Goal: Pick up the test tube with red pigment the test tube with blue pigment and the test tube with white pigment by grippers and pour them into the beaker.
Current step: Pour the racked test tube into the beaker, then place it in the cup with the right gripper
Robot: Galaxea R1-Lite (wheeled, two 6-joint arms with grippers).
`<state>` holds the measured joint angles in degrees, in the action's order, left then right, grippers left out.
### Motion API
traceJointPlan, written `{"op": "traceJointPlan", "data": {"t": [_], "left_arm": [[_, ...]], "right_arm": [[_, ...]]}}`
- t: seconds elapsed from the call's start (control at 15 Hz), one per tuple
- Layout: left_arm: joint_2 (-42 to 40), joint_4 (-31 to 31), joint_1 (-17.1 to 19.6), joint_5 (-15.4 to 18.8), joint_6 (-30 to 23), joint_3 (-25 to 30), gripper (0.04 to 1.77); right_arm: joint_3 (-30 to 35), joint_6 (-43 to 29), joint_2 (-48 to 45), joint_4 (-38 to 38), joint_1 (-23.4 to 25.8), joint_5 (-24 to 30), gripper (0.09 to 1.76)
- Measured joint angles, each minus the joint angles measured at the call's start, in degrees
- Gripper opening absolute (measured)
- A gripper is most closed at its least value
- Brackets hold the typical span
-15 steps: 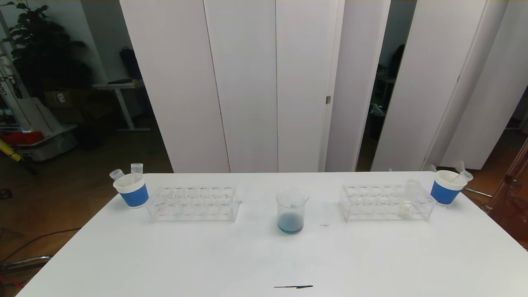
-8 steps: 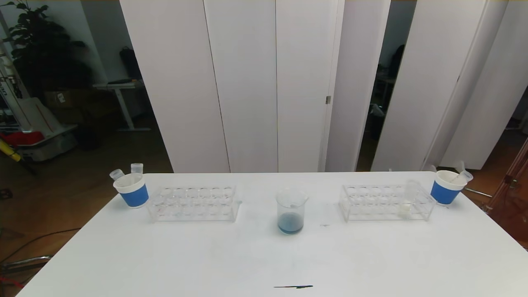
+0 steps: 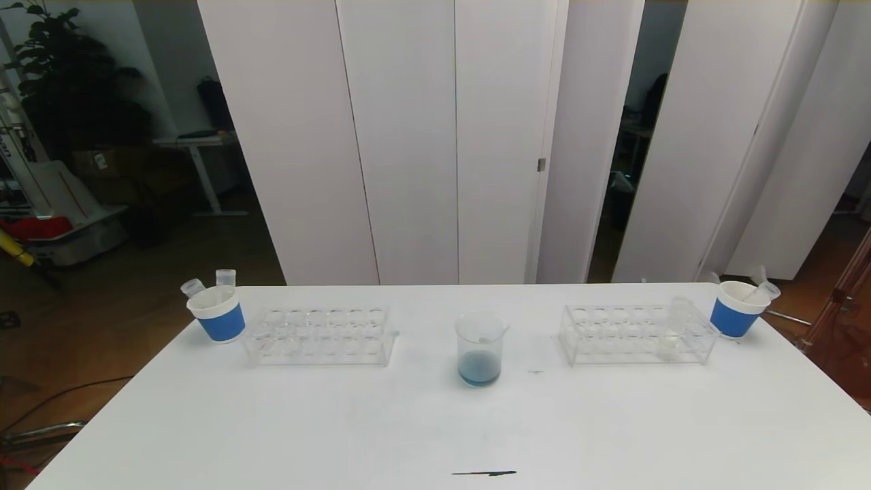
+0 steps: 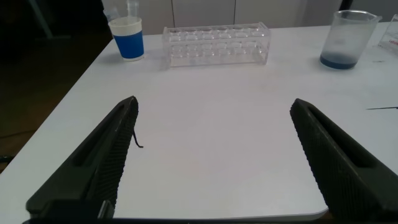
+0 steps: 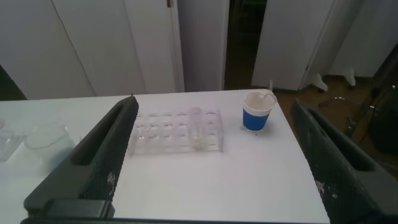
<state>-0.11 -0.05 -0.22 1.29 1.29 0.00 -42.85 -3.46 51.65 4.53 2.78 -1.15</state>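
Both pincers, left (image 4: 211, 162) and right (image 5: 211, 162), hang spread and empty, well short of racks (image 3: 320, 335) and beaker (image 3: 480, 348).

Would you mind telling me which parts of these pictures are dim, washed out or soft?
Head view: white table bright and nearly shadowless, room at left dim. Left wrist view: left pincer fingers dark, beaker clear. Right wrist view: right rack pale and soft, doorway behind black.

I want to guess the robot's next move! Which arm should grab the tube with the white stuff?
Probably the right. The small clear test tube with cream-white liquid stands in the clear plastic rack on the robot's right, ahead of the open right gripper. The open left gripper faces the other rack.
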Motion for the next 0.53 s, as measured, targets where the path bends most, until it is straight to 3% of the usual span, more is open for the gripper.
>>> {"op": "traceJointPlan", "data": {"t": [0.53], "left_arm": [[0.04,-0.02,0.00,0.02,0.02,0.00,1.75]], "right_arm": [[1.58,0.20,30.99,19.19,3.11,-0.11,1.75]]}}
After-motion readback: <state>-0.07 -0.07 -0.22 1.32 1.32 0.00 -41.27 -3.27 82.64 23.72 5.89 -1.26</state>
